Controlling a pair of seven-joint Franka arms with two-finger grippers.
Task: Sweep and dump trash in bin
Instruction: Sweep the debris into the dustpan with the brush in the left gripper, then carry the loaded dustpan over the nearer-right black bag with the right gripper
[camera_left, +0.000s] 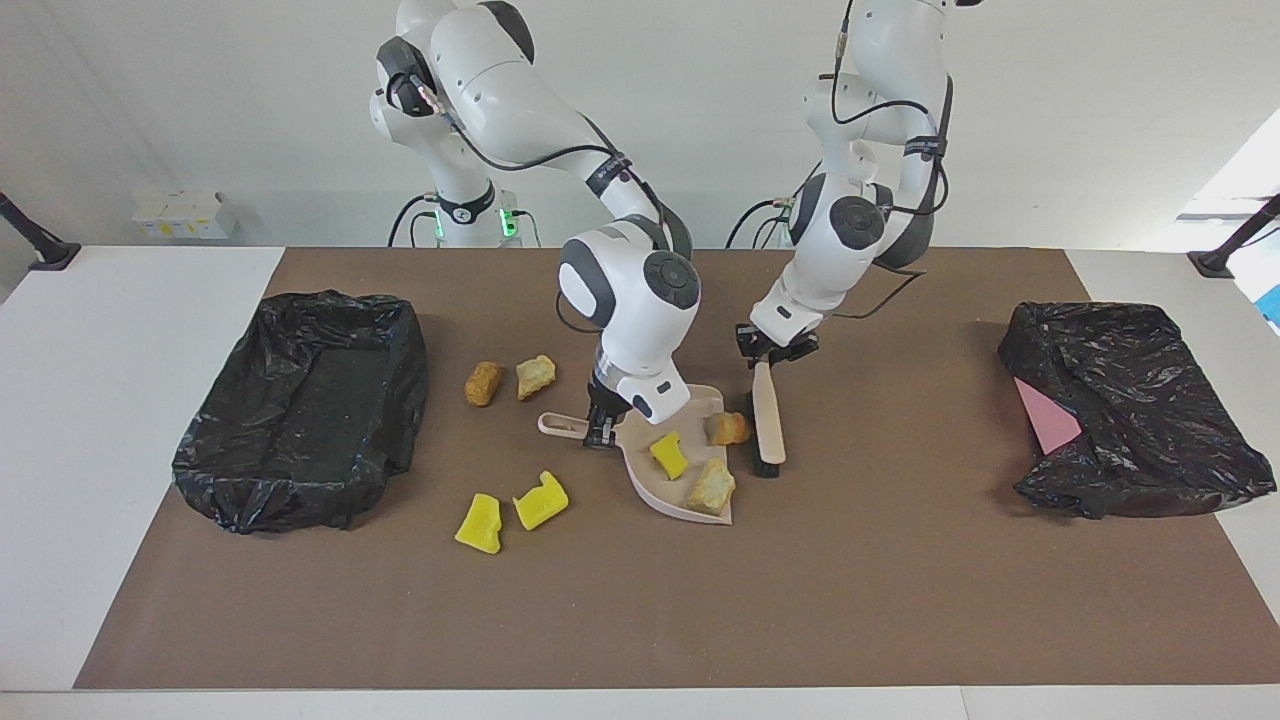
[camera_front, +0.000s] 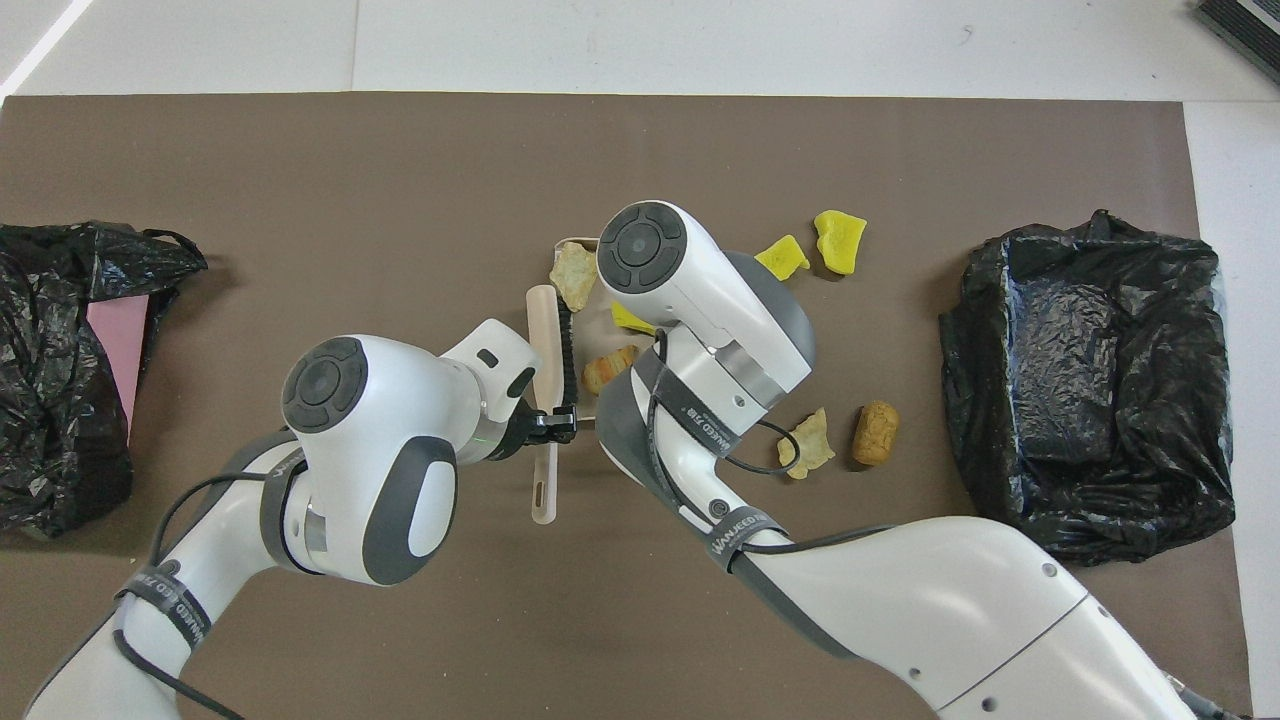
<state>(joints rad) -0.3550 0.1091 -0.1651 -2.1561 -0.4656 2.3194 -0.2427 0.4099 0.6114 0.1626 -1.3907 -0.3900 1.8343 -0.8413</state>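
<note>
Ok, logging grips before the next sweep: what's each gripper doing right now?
Left gripper: shut on the brush handle.
Right gripper: shut on the dustpan handle.

A robotics lab: two white arms (camera_left: 520, 90) (cabled) bolted at a matted table (camera_left: 900, 600).

White arms (camera_left: 520, 70) (grey joints, black cables)
</note>
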